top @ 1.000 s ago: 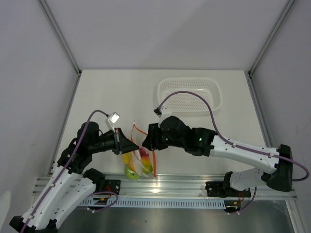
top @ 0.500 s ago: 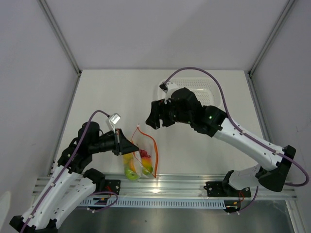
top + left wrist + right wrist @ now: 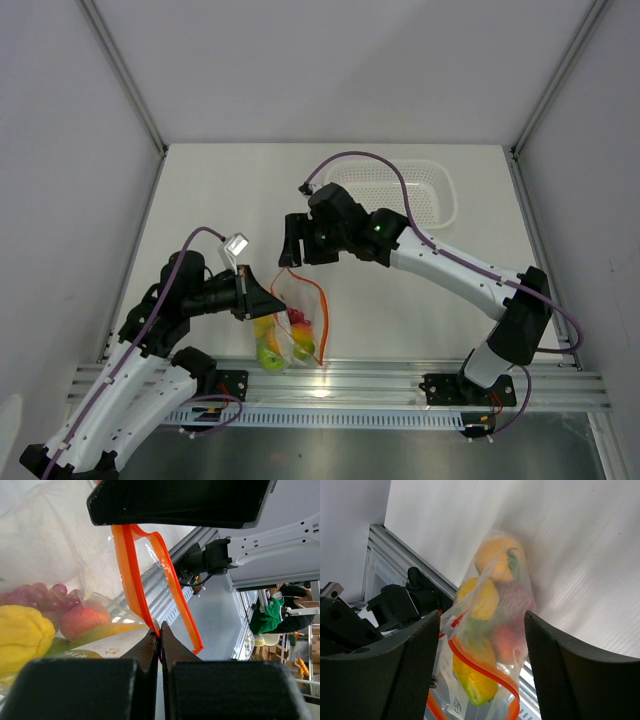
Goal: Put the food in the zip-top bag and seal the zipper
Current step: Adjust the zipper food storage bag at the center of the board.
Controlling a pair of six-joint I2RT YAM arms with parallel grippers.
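Observation:
The clear zip-top bag (image 3: 296, 318) lies near the table's front edge with its mouth gaping open. The red-orange zipper (image 3: 320, 305) forms an open loop. Inside is the food: a green apple (image 3: 268, 352), a yellow piece (image 3: 22, 635), dark red grapes (image 3: 40, 591), an orange peach (image 3: 82, 622) and a mango (image 3: 477, 680). My left gripper (image 3: 268, 303) is shut on the zipper strip (image 3: 134, 580) at the bag's left rim, and the wrist view shows its jaws (image 3: 160, 629) closed on it. My right gripper (image 3: 290, 240) is open and empty above the bag's far end. The bag (image 3: 495, 610) shows between its fingers (image 3: 420, 670).
A white perforated basket (image 3: 390, 195) stands at the back right, behind the right arm. An aluminium rail (image 3: 400, 375) runs along the table's front edge, just below the bag. Enclosure walls stand on both sides.
My right gripper has left the bag's mouth, lifted back toward the basket, then swung left over the bag's far end. The bag's mouth now gapes wider. The left gripper has not moved.

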